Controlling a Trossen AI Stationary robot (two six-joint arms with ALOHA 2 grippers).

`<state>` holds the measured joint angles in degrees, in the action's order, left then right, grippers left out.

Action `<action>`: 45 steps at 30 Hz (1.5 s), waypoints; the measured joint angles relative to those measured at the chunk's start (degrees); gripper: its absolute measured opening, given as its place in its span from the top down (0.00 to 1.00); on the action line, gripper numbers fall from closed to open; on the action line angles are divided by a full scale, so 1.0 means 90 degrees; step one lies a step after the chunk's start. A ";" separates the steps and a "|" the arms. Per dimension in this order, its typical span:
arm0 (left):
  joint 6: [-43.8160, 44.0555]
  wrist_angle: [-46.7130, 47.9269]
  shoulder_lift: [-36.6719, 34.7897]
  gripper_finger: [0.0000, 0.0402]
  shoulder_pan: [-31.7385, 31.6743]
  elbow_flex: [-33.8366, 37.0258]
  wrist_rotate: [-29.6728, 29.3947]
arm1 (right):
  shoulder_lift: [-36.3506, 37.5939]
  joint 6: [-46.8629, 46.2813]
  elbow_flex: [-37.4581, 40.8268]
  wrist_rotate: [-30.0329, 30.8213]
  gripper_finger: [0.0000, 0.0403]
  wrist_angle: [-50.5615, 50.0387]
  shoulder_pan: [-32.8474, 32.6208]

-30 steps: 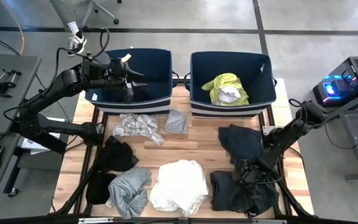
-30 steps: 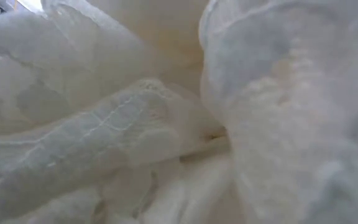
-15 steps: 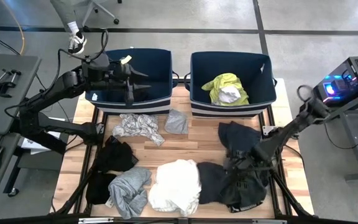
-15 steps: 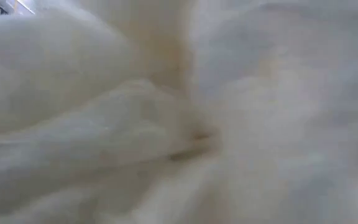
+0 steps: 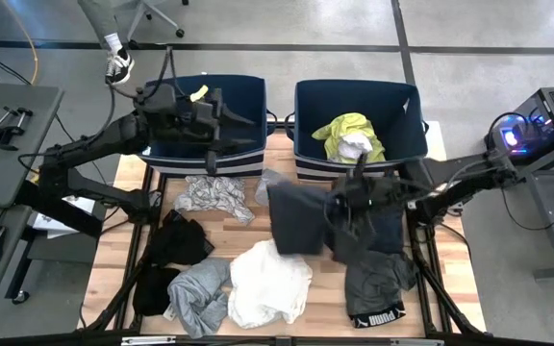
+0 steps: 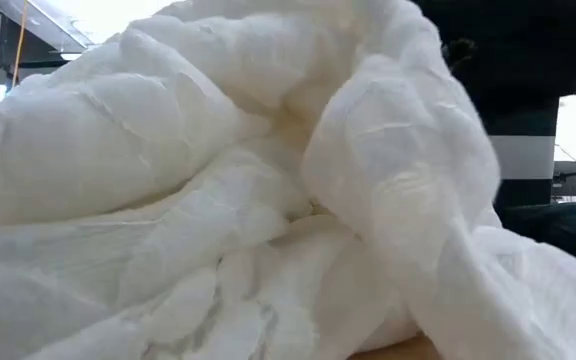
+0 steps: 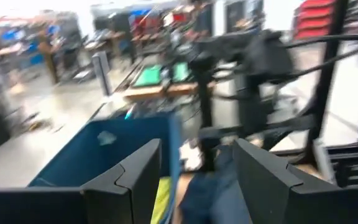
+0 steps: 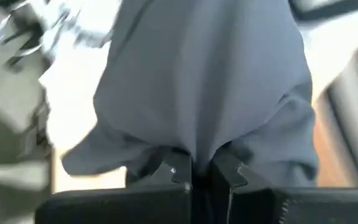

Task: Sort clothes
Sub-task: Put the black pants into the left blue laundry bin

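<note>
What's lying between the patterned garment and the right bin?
A small grey garment lies between the patterned garment and the right bin, seen in the high view.

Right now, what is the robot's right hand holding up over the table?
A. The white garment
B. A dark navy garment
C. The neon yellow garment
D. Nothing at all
B: in the high view the right hand is shut on a dark navy garment hanging above the table, while the white garment lies on the wood and the neon yellow garment sits in the right bin.
</note>
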<state>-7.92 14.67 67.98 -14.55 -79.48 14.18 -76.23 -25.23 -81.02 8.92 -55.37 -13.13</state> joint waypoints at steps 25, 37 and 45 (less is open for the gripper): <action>-0.0680 0.0421 0.2040 0.17 0.0664 -0.0015 0.0195 | -0.0418 0.2190 -0.0067 -0.1432 1.00 0.3111 0.1504; -0.0556 0.1064 0.2131 0.52 0.0846 -0.0016 0.0091 | -0.0355 0.2172 -0.0060 -0.1524 1.00 0.3219 0.1489; -0.0178 0.1602 0.2141 0.95 0.0845 -0.0420 0.0443 | -0.0247 0.1772 -0.0377 -0.1320 0.82 0.3195 0.1560</action>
<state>-9.52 29.09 87.25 -6.94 -83.26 18.17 -78.45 -9.27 -84.41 -2.96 -26.61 0.91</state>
